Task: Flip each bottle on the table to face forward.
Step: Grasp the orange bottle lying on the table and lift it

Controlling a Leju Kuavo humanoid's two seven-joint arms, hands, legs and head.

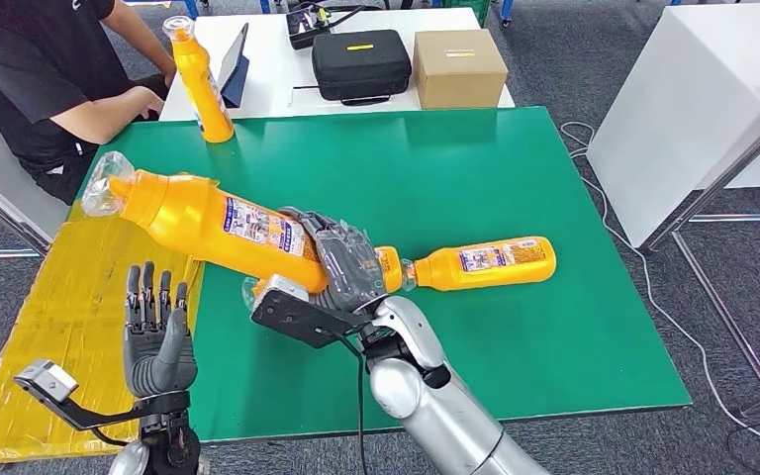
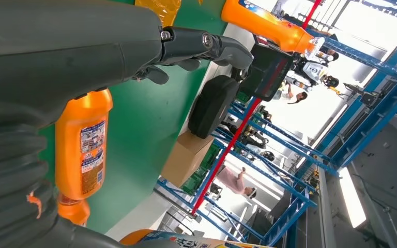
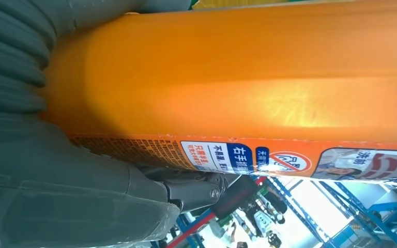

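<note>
the right hand (image 1: 341, 265) grips a tilted orange bottle (image 1: 208, 223) above the green mat (image 1: 515, 168), its cap end toward the mat's left edge, while the left hand (image 1: 156, 336) hovers empty, fingers spread.

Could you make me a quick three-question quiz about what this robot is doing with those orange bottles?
1. True or false: the right hand grips an orange bottle lifted above the green mat.
2. How many orange bottles are in the head view? A) one B) two C) four
3. Fill in: the black case on the white table sits beside a cardboard ____.

Key
1. True; the held bottle is tilted, its clear cap toward the person.
2. C: the held one, the two lying bottles on the mat, and the upright bottle at the far edge.
3. Box.
The left hand holds nothing, its fingers apart.
</note>
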